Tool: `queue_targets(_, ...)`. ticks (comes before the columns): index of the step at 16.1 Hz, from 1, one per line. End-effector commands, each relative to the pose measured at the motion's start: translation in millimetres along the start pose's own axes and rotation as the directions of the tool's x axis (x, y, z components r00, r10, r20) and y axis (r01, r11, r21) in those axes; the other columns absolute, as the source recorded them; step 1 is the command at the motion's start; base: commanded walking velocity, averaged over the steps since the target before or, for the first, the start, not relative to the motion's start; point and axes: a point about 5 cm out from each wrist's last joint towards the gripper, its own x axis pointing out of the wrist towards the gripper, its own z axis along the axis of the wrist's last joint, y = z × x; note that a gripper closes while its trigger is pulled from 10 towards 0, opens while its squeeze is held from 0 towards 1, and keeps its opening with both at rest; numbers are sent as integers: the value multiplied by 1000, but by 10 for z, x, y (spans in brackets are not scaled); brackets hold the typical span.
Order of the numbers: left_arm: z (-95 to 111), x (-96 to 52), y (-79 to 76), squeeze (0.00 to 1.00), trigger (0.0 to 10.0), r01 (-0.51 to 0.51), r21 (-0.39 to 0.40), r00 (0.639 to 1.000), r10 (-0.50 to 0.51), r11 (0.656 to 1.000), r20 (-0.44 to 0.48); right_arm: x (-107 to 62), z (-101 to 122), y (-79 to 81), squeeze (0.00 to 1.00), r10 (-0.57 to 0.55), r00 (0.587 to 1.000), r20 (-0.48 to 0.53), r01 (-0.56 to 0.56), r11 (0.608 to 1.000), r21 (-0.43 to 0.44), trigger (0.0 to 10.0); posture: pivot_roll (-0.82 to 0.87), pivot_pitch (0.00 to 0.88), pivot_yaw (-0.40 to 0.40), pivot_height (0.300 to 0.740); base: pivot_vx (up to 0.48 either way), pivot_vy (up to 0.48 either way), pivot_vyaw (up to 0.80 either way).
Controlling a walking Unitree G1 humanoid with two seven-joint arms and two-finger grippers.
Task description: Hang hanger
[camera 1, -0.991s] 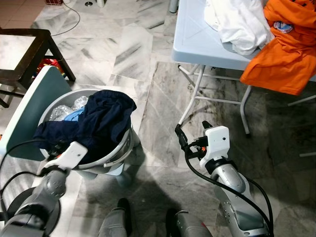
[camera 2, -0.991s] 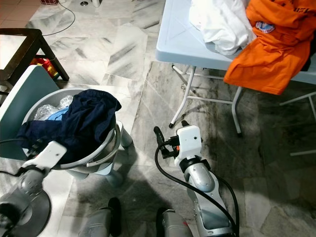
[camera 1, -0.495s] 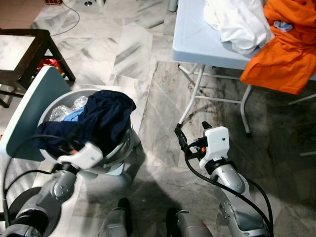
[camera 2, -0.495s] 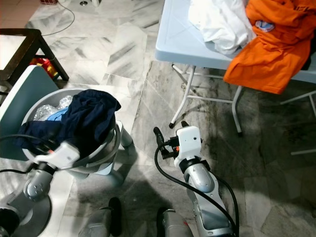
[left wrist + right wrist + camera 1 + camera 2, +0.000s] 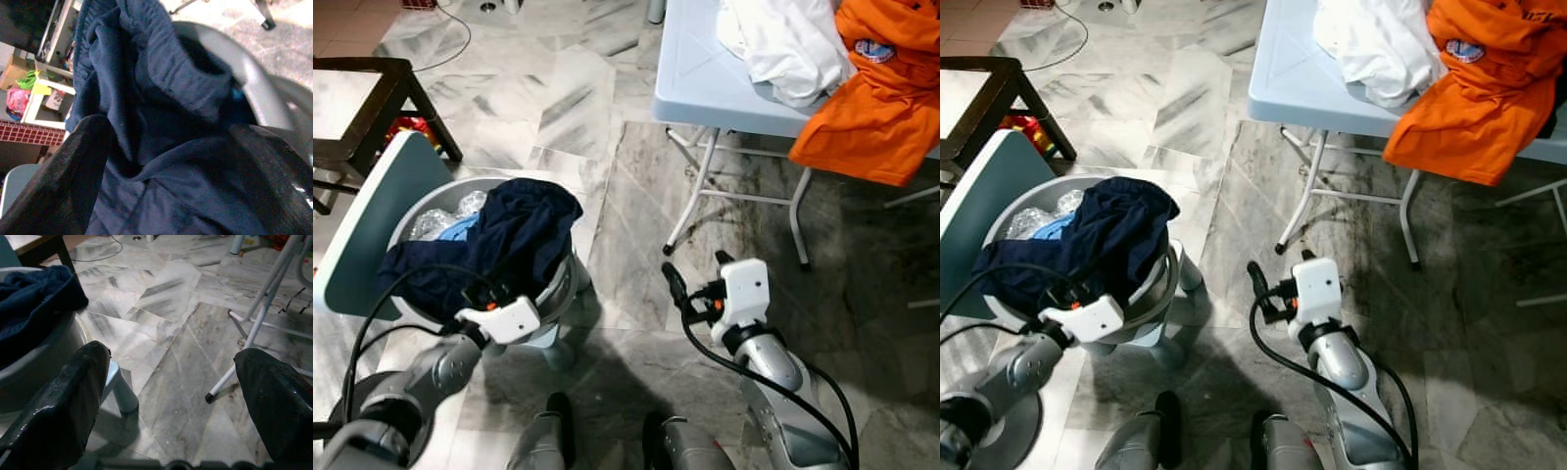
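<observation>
Left claw [image 5: 171, 161], fingers spread apart, at the rim of the round grey basket [image 5: 553, 284], against the crumpled navy garment [image 5: 509, 240]; ribbed knit folds legible through the left wrist camera, smooth dark cloth from the head. Right claw [image 5: 171, 396], fingers likewise apart, high over veined grey marble floor [image 5: 607, 117]. White and orange garments [image 5: 871, 88] heaped on pale-blue folding counter [image 5: 700, 83]; hanger indiscernible.

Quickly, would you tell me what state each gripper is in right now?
Left gripper: open, at the navy garment in the basket.
Right gripper: open, holding nothing, above the floor.
</observation>
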Motion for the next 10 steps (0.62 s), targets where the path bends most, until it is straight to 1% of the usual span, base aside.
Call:
queue_targets(1, -85, -51, -46, 0, 10000, 52, 26, 998, -51, 998, -40, -40, 25, -1, 0, -3, 1000, 7, 3, 1000, 0, 10000, -109, 318, -28, 740, 0, 0, 0)
queue_targets(4, -71, 1, -42, 0, 10000, 92, 43, 995, -90, 995, -51, -55, 25, 6, 0, -10, 1000, 7, 10, 1000, 3, 10000, -118, 320, -24, 740, 0, 0, 0)
queue_targets(5, -25, 43, -67, 0, 10000, 137, 49, 990, -135, 989, -36, -68, 30, 9, 0, -15, 1000, 8, 15, 1000, 4, 10000, -128, 323, -19, 740, 0, 0, 0)
queue_targets(7, 17, 74, -65, 0, 10000, 147, 62, 989, -146, 987, -17, -74, 33, 4, 0, -19, 1000, 7, 19, 1000, 4, 10000, -136, 325, -17, 740, 0, 0, 0)
queue_targets(8, 51, 116, -42, 0, 10000, 148, 67, 989, -147, 987, -9, -84, 36, -6, 0, -24, 1000, 6, 24, 1000, 3, 10000, -139, 326, -16, 740, 0, 0, 0)
queue_targets(10, 88, 171, -26, 0, 10000, 157, 83, 988, -156, 984, -13, -104, 36, -15, 0, -31, 1000, 3, 31, 1000, 2, 10000, -150, 327, -12, 740, 0, 0, 0)
